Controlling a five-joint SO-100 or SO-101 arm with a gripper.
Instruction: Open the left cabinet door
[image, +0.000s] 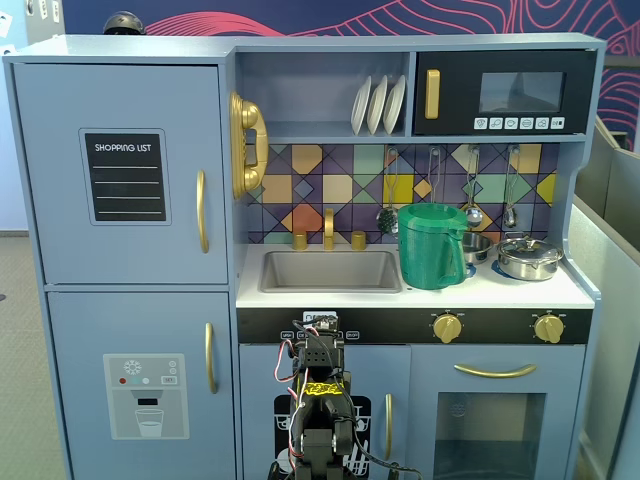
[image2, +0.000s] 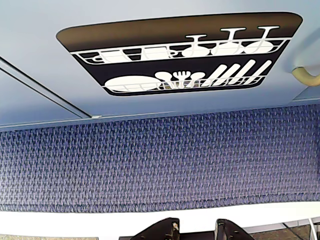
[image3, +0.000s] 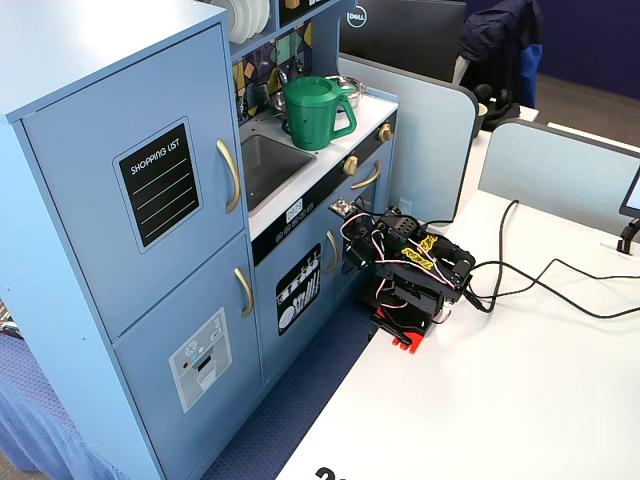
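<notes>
The left cabinet door (image: 125, 170) is light blue-grey with a black "SHOPPING LIST" panel (image: 124, 177) and a vertical gold handle (image: 202, 210). It is shut in both fixed views, at the toy kitchen's upper left (image3: 130, 180). My arm (image: 320, 395) sits folded low on the white table, in front of the dishwasher door (image3: 298, 290) and far below and to the right of the handle (image3: 231, 175). My gripper (image2: 197, 231) shows only as two black parts at the bottom edge of the wrist view. It holds nothing. I cannot tell whether it is open or shut.
Below the left cabinet door is the shut water-dispenser door (image: 145, 390). A green pitcher (image: 432, 245) and a steel pot (image: 528, 258) stand on the counter by the sink (image: 330, 270). The microwave (image: 505, 92) is at the upper right. Cables (image3: 540, 290) trail across the white table.
</notes>
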